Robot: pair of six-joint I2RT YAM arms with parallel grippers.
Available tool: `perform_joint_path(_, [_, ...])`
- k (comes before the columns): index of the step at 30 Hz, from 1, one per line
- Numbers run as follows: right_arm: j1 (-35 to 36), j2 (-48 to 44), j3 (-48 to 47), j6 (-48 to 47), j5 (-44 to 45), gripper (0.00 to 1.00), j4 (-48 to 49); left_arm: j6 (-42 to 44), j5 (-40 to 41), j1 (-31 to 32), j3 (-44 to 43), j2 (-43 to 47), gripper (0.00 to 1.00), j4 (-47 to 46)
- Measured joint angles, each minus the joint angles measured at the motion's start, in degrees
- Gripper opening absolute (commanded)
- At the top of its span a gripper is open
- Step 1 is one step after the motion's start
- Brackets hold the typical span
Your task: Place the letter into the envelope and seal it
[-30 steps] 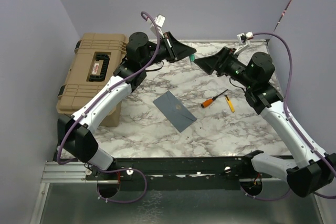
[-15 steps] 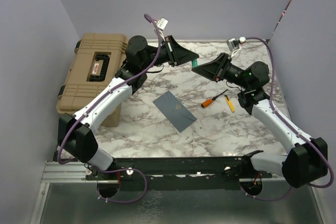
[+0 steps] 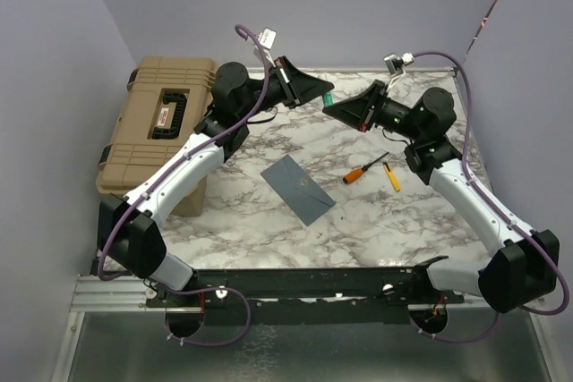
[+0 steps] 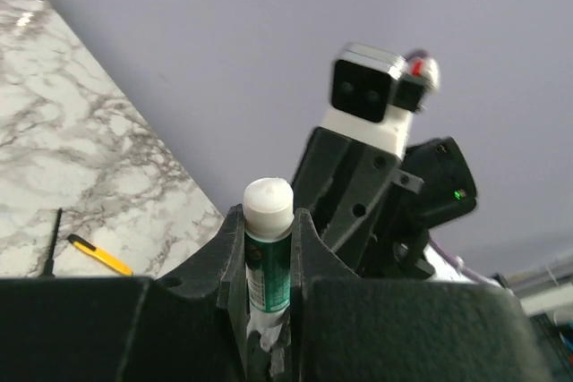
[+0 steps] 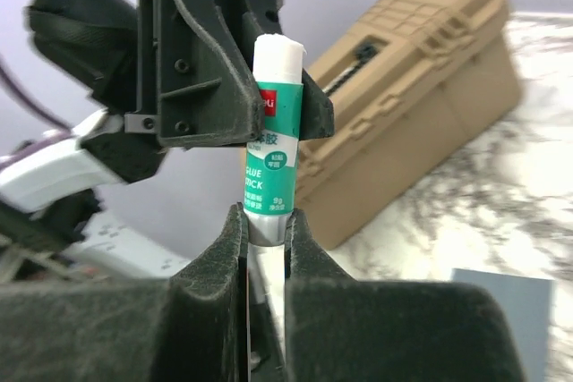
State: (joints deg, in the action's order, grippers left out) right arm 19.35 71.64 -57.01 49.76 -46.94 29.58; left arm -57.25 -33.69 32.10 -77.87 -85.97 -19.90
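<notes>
The grey-blue envelope (image 3: 300, 188) lies flat on the marble table (image 3: 269, 225), flap side up; one of its corners (image 5: 501, 310) shows in the right wrist view. The letter is in view. Both grippers meet in the air above the back of the table. My left gripper (image 3: 322, 95) (image 4: 269, 221) is shut on the green body of a glue stick (image 3: 329, 97) (image 4: 269, 261) (image 5: 271, 149). My right gripper (image 3: 333, 107) (image 5: 266, 221) has shut on the stick's grey lower end. The stick's white end pokes out past the left fingers.
A tan hard case (image 3: 161, 131) (image 5: 421, 78) stands at the left edge of the table. An orange-handled screwdriver (image 3: 363, 170) and a yellow pen-like item (image 3: 392, 176) (image 4: 98, 257) lie right of the envelope. Purple walls close in the back and both sides.
The right arm swung in toward the left gripper, and its jaws closed from wide open onto the end of the glue stick. The left gripper kept its hold.
</notes>
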Motion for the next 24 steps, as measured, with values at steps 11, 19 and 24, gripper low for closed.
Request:
perform_joint_path(11, [8.24,3.13,-6.67,-33.51,31.36,0.01,-26.88,-3.98,14.23,-0.66,-1.2,-6.75,0.0,11.69])
perform_joint_path(19, [18.1,5.75,-7.21,-47.15,54.8,0.01,-32.96,-8.26,16.76,-0.61,-1.42,-9.73,0.0,19.39])
perform_joint_path(24, [19.3,5.49,-7.98,-47.23,57.11,0.01,-34.36,-9.81,17.57,-0.46,-2.14,-9.73,0.07,21.33])
